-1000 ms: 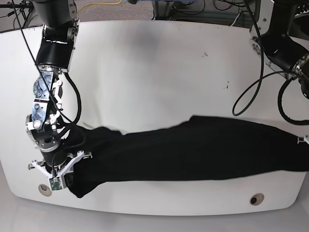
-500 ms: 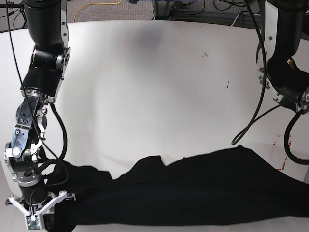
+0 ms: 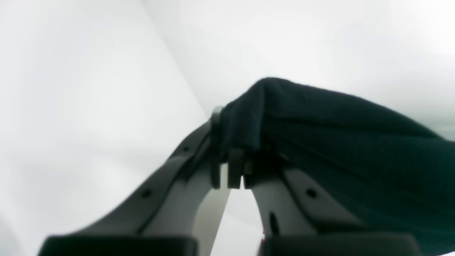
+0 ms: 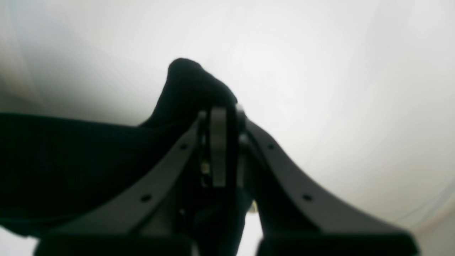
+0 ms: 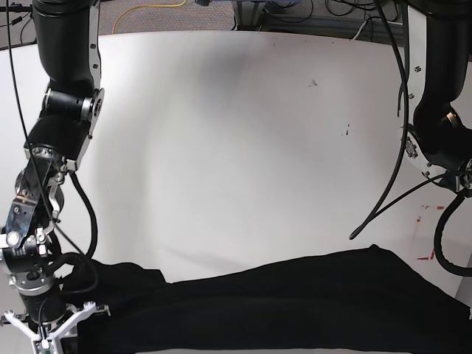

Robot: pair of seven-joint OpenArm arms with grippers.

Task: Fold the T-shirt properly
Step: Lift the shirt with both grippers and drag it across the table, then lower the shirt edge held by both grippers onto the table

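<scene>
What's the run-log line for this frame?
left gripper: shut on T-shirt | right gripper: shut on T-shirt | T-shirt: stretched between both arms along table front edge

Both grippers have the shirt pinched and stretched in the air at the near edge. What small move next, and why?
Probably carry both ends away from the near edge together. The left gripper and right gripper are each shut on the T-shirt, which stretches between them with bare table beyond.

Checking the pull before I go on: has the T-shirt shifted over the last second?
Yes. The T-shirt has been lifted and carried toward the near edge of the table, farther from the dark specks on the tabletop.
</scene>
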